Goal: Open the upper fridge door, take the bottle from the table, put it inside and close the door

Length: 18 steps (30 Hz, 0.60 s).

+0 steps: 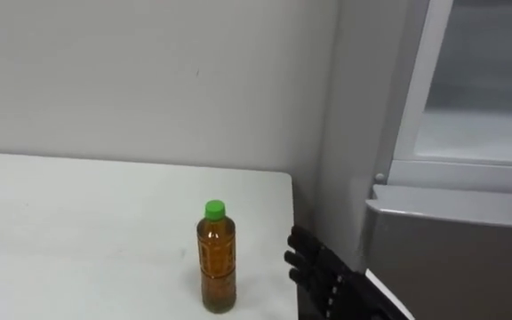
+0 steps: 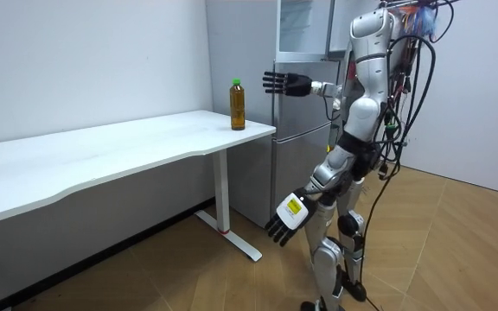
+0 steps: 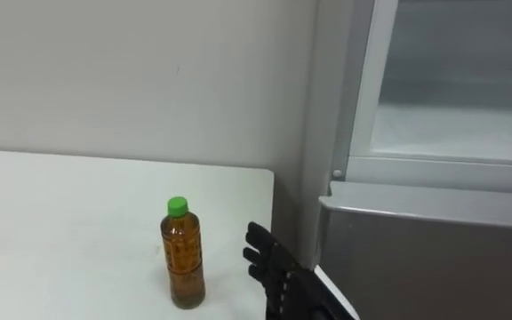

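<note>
Left eye view: bottle (image 1: pixel 217 260) stands upright on desk (image 1: pixel 60 231), near the desk's right front corner. Amber liquid, green cap. Nothing touches it.

Right hand (image 1: pixel 314 267) comes in from lower right, just beside the bottle on its right, apart from it with a clear gap. Fingers straight and spread, pointing forward and left, released, holding nothing. The hand sits at about the height of the bottle's upper half, over the gap between the desk edge and the fridge (image 1: pixel 452 249).

The fridge stands right of the desk, close against its end. Grey lower door is closed. The upper compartment (image 1: pixel 483 80) shows a pale interior behind a white frame.

Room view: robot stands upright on a wood floor (image 2: pixel 188 276) facing the desk end and fridge, right arm stretched out level toward the bottle, hand near it but not touching. Left hand (image 2: pixel 288 216) hangs low by the thigh, fingers loosely straight, released, empty, well apart from the bottle. The bottle is at the desk's far corner next to the fridge. Plain wall (image 2: pixel 85 60) behind the desk.
</note>
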Tool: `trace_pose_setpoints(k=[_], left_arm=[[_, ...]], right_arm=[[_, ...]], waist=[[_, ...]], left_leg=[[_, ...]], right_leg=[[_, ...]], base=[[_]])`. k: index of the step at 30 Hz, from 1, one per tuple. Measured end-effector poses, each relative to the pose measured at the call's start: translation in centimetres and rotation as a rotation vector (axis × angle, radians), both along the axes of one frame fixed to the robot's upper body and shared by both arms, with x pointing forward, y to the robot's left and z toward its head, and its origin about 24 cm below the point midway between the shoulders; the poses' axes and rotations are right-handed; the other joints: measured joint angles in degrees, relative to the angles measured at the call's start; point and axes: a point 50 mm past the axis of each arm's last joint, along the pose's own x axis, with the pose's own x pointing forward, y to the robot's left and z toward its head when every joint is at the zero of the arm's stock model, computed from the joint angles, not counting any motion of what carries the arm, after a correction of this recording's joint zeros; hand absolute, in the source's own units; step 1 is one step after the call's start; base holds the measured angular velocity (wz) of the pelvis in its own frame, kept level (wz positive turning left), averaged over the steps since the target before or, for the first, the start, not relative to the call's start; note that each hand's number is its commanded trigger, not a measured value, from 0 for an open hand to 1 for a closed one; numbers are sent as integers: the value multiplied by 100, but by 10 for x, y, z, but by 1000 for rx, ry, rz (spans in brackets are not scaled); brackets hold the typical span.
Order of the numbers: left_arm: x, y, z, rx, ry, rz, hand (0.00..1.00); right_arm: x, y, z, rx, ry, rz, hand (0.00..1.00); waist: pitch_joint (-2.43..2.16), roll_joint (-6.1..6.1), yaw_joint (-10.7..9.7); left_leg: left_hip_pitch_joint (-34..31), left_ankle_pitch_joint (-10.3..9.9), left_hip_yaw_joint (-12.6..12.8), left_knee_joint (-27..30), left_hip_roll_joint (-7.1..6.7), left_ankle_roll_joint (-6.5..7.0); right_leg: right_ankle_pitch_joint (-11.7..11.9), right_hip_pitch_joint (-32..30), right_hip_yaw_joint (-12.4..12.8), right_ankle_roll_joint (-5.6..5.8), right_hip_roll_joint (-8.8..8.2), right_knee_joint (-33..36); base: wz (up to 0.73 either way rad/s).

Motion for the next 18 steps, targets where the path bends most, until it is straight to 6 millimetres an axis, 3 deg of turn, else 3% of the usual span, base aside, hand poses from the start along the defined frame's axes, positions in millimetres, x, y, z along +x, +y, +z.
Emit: trace_pose_setpoints(k=[2, 5, 13, 18], left_arm=[[0, 0, 0, 5, 3, -12, 0], [2, 3, 1, 15, 1, -24, 0], [6, 5, 3, 46, 4, -80, 0], [6, 6, 4, 50, 5, -85, 0]], right_arm=[[4, 0, 7, 14, -23, 3, 0], [9, -1, 13, 24, -43, -19, 0], [15, -7, 9, 11, -15, -54, 0], [22, -5, -10, -4, 64, -88, 0]], waist=[[10, -17, 18], [62, -105, 82], [40, -202, 297], [65, -243, 336]], left_leg=[[-2, 0, -54, 15, -3, 0], [-46, 0, -124, 42, -6, -1], [-86, 2, -197, 60, -27, 1], [-225, 0, -267, 172, -28, 2]], right_leg=[[0, 15, -41, 0, -5, -1], [0, 9, -145, 0, -13, -13], [0, 15, -210, 1, -29, -20], [1, 18, -322, -2, -39, -26]], base=[[9], [14], [4], [11]])
